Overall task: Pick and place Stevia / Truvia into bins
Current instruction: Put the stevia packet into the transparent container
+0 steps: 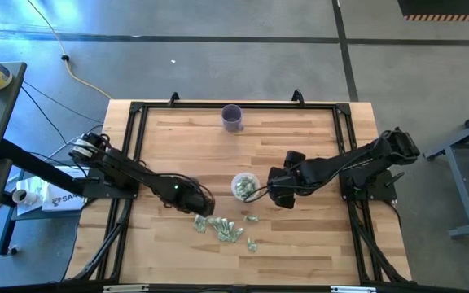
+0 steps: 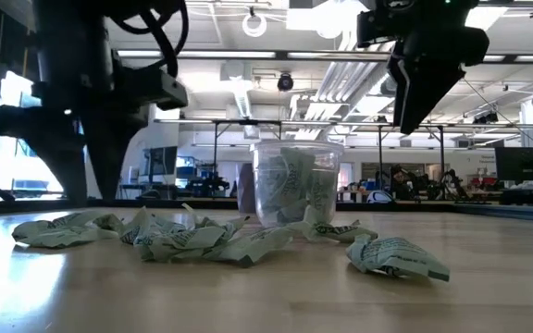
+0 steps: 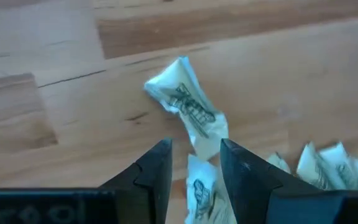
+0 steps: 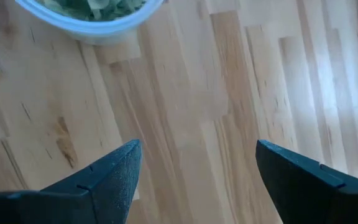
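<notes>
Several pale green and white Stevia sachets (image 1: pixel 222 229) lie loose on the wooden table, near its front edge. Just behind them stands the clear cup (image 1: pixel 245 185), with sachets inside it (image 2: pixel 294 190). My left gripper (image 1: pixel 195 201) hangs open over the left end of the pile, pointing down. In its wrist view, a crumpled sachet (image 3: pixel 191 112) and another (image 3: pixel 201 193) lie on the wood below the gap between my left gripper's (image 3: pixel 194 152) fingers. My right gripper (image 1: pixel 277 198) stands wide open just right of the cup (image 4: pixel 92 18), over bare wood, with nothing in my right gripper (image 4: pixel 197 149).
An opaque purple cup (image 1: pixel 232 118) stands at the table's far edge, in the middle. A black frame (image 1: pixel 137 110) runs around the tabletop. Bare wood lies between the two cups and on the table's right half.
</notes>
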Controlling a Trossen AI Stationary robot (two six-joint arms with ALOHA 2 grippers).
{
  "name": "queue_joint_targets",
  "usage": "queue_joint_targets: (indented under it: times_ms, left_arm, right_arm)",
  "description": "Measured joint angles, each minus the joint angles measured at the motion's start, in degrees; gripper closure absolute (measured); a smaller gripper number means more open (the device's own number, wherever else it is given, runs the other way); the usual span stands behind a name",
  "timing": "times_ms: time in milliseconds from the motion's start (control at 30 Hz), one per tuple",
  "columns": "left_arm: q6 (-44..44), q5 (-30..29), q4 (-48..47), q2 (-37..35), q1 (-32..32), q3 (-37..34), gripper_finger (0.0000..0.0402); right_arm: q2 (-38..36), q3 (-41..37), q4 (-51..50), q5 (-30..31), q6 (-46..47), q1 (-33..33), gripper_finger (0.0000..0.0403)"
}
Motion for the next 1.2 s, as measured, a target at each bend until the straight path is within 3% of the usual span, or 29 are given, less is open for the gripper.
queue_joint_targets:
  times_ms: [133, 467, 567, 667, 800, 933, 1067, 1200]
  left_arm:
    - [-3.23, -1.23, 1.04, 2.24, 0.08, -0.05, 0.0234]
    - [-1.46, -2.85, 4.59, 7.17, 0.06, 0.39, 0.0235]
    - [-0.68, -5.49, 2.82, 7.26, 0.0, 0.35, 0.0253]
    - [3.03, -9.27, 1.16, 7.31, 0.84, 0.2, 0.0297]
    - [10.81, -12.99, 0.97, 7.42, 3.84, 0.11, 0.0376]
    - [20.62, -13.75, -0.7, 6.08, 8.61, 0.4, 0.037]
    - [32.93, -13.52, -0.72, 1.06, 12.13, 4.48, 0.037]
    - [52.09, -13.24, 7.08, -2.84, 12.52, 8.72, 0.0381]
  right_arm:
    - [0.0, 0.0, 0.03, 0.21, 0.0, -0.65, 0.0096]
    - [0.0, 0.0, 0.2, 2.12, -0.44, -0.63, 0.0096]
    - [0.0, 0.0, -0.18, 2.7, -0.45, -0.63, 0.0096]
    - [0.0, 0.0, -0.47, 3.46, -0.83, -0.63, 0.0096]
    - [0.0, 0.0, -0.64, 4.71, -3.05, -0.63, 0.0096]
    - [-1.79, -0.04, -0.8, 9.95, -5.08, 0.79, 0.0096]
    - [-5.32, -0.02, -2.31, 10.87, -3.24, 1.36, 0.0096]
    - [-7.66, -0.02, -7.81, 13.58, 1.07, 0.38, 0.0096]
